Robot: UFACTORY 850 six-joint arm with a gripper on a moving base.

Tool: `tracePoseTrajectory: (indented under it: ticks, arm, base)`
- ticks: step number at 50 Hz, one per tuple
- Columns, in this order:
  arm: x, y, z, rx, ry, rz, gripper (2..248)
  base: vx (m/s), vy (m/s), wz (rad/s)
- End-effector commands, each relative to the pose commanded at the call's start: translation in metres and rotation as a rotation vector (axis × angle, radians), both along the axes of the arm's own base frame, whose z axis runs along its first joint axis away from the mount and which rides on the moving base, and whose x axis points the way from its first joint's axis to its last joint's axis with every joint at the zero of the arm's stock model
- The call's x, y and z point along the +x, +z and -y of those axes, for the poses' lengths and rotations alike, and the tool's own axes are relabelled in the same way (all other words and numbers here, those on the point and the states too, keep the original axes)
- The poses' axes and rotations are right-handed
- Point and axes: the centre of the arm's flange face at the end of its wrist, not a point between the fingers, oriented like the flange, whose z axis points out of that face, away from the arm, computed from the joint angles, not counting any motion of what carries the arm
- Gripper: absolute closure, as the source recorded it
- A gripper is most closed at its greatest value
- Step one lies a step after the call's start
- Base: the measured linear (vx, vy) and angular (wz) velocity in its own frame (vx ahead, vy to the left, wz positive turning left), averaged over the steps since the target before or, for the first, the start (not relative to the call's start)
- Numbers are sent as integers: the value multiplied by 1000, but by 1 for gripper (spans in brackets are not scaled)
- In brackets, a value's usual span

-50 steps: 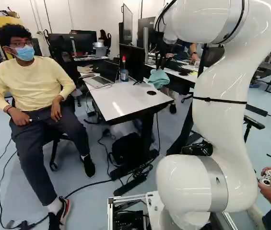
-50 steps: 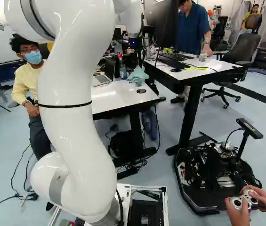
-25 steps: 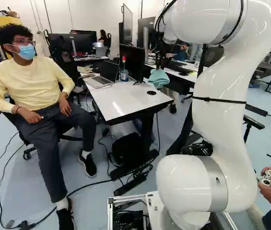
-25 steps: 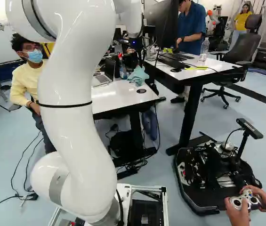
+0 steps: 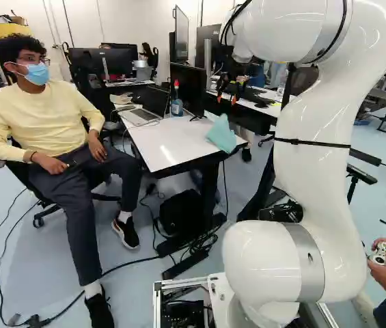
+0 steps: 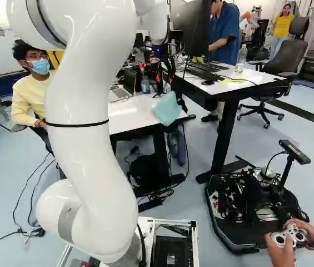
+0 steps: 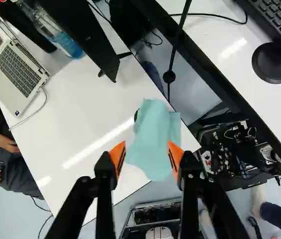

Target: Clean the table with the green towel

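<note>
High over the white table (image 5: 169, 147), my gripper (image 5: 227, 100) stands open, orange pads downward. The green towel (image 5: 222, 134) is below the fingertips, by the table corner nearest the second desk. In the wrist view the towel (image 7: 155, 137) lies beyond the open gripper (image 7: 146, 152), in line with the gap and gripped by neither finger. Part of it reaches past the table's edge. Whether it rests on the tabletop or is still in the air, I cannot tell.
A laptop (image 5: 140, 116), a blue bottle (image 5: 176, 107) and a monitor (image 5: 188, 87) stand on the table's far part. A second desk (image 6: 245, 80) is beside it. A seated person is left of the table. A black wheeled platform (image 6: 229, 222) stands at the right.
The gripper has opened and let go of the towel, which has dropped away from it and spread out. The base has not moved, and the arm stands almost as before.
</note>
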Motion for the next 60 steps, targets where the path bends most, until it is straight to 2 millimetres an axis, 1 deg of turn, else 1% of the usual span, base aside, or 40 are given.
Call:
tracePoseTrajectory:
  ticks: [3, 4, 8, 9, 14, 15, 20, 60]
  arm:
    - [0, 0, 0, 0, 0, 0, 115]
    - [0, 0, 0, 0, 0, 0, 79]
    - [0, 0, 0, 0, 0, 0, 79]
    - [0, 0, 0, 0, 0, 0, 41]
    - [0, 0, 0, 0, 0, 0, 41]
    - [0, 0, 0, 0, 0, 0, 6]
    - [0, 0, 0, 0, 0, 0, 3]
    - [0, 0, 0, 0, 0, 0, 3]
  base:
    - [0, 0, 0]
    - [0, 0, 0]
    - [0, 0, 0]
    - [0, 0, 0]
    - [0, 0, 0]
    - [0, 0, 0]
    - [0, 0, 0]
    - [0, 0, 0]
